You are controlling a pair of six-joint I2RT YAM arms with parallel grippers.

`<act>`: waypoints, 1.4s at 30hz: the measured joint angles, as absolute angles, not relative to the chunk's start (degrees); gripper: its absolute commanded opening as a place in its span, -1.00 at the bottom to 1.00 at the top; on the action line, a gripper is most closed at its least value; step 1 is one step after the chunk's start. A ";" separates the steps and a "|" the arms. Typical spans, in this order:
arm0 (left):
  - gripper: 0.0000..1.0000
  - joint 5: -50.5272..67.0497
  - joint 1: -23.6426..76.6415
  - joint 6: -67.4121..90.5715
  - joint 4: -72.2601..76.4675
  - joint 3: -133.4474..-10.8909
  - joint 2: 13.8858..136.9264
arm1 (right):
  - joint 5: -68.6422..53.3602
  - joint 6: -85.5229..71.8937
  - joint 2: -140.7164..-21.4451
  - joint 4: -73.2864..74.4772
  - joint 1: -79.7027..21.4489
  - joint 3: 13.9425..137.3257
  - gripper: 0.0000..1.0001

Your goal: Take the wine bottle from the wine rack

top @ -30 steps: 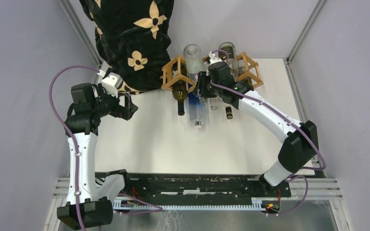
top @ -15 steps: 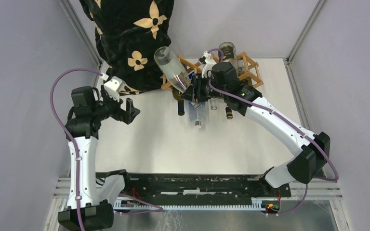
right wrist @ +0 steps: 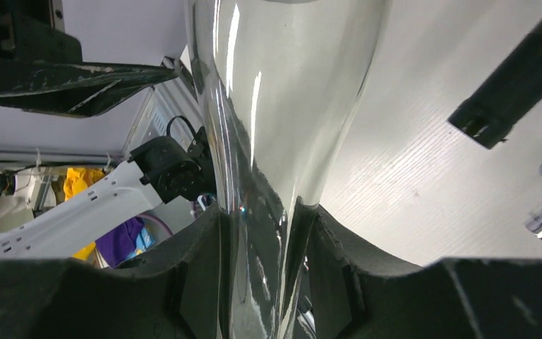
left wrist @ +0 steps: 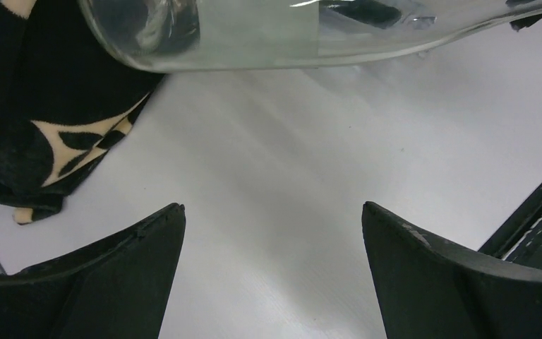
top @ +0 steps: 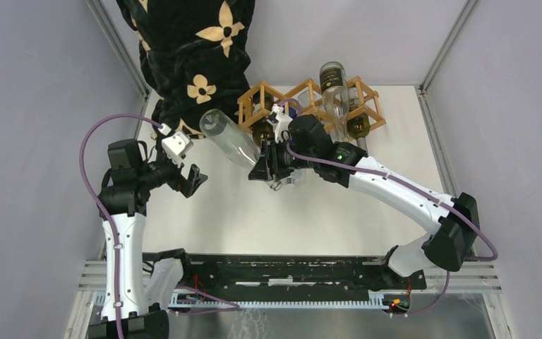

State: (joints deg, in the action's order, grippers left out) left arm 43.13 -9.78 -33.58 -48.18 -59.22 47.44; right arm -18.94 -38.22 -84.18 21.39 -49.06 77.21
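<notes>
Your right gripper (top: 267, 164) clamped on wine bottle (top: 229, 136) neck; bottle tilted, frame centre, just off wine rack (top: 310, 99) left end; left gripper (top: 192, 182) apart, empty. Lift-out step; next, bring bottle's base to left gripper to take hold of

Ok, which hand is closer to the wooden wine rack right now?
Right. The right hand, shut on the neck of the clear bottle, sits just in front of the wine rack; the left hand hangs open farther off to its left.
</notes>
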 measured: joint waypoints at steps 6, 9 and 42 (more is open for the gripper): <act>1.00 43.03 -9.78 -45.58 -51.16 -57.71 46.30 | -19.38 -36.64 -85.49 22.70 -51.57 77.21 -1.00; 1.00 43.11 -9.78 -50.26 -51.79 -57.71 46.04 | -19.27 -35.57 -86.50 24.60 -51.96 77.21 -1.00; 1.00 44.86 -9.21 -106.78 -59.99 -43.16 41.21 | -26.81 -29.04 -93.97 32.29 -58.00 80.68 -1.00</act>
